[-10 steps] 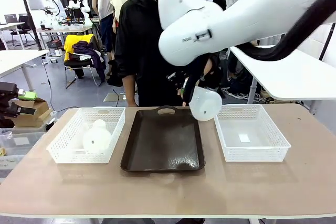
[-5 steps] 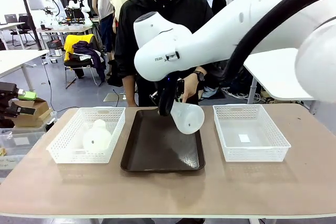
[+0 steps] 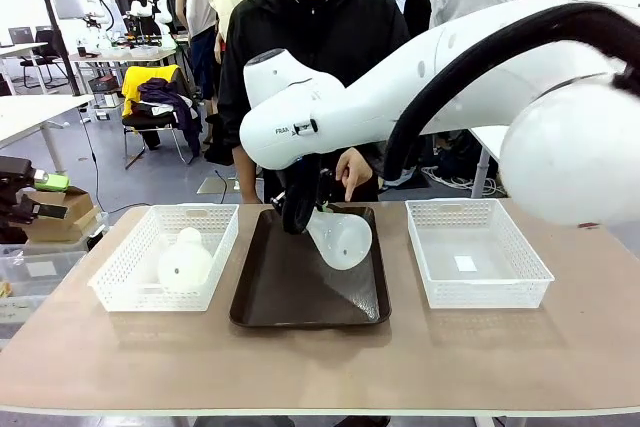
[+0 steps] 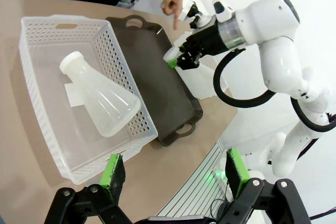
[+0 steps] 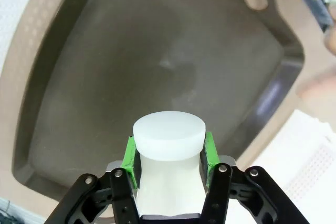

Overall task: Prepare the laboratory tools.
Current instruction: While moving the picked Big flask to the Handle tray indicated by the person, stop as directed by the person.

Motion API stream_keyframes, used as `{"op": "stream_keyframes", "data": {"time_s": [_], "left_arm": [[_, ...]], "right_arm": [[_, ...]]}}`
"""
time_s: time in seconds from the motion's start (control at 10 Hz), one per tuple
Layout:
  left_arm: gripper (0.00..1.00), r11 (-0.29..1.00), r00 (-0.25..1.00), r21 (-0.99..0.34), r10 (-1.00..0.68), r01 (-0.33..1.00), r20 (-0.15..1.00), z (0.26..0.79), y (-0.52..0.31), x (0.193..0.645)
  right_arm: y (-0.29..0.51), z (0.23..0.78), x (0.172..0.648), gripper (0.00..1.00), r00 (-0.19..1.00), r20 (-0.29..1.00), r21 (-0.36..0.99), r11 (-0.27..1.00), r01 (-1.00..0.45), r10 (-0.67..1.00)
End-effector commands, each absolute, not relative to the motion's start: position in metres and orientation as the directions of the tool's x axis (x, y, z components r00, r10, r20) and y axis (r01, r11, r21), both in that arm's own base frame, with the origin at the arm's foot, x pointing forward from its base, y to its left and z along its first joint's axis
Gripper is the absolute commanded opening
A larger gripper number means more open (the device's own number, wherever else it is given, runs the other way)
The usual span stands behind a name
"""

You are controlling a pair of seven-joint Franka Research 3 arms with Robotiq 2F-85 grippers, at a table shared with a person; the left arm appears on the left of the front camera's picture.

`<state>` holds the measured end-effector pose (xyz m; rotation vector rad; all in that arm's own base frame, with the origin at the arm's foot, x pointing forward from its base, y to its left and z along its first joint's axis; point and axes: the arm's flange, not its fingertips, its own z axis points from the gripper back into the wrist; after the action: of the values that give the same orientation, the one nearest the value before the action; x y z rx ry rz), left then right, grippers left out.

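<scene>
One frosted conical flask [image 3: 341, 239] hangs tilted just above the dark brown tray [image 3: 290, 297], its wide base toward me. My right gripper [image 3: 298, 211] is shut on its neck. In the right wrist view the green pads [image 5: 130, 157] clamp the flask's neck [image 5: 168, 132] over the tray [image 5: 157, 61]. A second flask [image 3: 185, 263] lies on its side in the left white basket [image 3: 130, 292]. The left wrist view shows that flask [image 4: 100, 98] below my left gripper [image 4: 175, 169], which hovers open and holds nothing.
A white lattice basket [image 3: 520, 282] stands right of the tray with a small paper slip in it. The person stands at the far edge, one hand [image 3: 352, 172] pointing down over the tray's far end. Bare table lies in front of the tray.
My right arm has swung left and down with the flask, from beside the right basket to low over the tray. The left basket's flask has not moved.
</scene>
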<state>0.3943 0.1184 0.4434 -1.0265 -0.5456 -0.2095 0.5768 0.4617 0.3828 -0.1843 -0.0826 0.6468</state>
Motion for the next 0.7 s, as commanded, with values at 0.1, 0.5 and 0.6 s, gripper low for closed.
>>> {"op": "stream_keyframes", "data": {"time_s": [0.1, 0.5, 0.6], "left_arm": [[1.00, 0.506, 0.843, -0.750, 0.078, 0.426, 0.532, 0.443, 0.120, 0.392], [1.00, 0.506, 0.843, -0.750, 0.078, 0.426, 0.532, 0.443, 0.120, 0.392], [1.00, 0.506, 0.843, -0.750, 0.078, 0.426, 0.532, 0.443, 0.120, 0.392]], "right_arm": [[0.473, 0.377, 0.596, 0.00, 0.768, -0.017, -0.133, 0.759, -0.637, 0.641], [0.478, 0.363, 0.600, 0.00, 0.750, -0.039, -0.127, 0.742, -0.659, 0.660], [0.468, 0.355, 0.591, 0.00, 0.773, -0.018, -0.142, 0.764, -0.630, 0.634]]}}
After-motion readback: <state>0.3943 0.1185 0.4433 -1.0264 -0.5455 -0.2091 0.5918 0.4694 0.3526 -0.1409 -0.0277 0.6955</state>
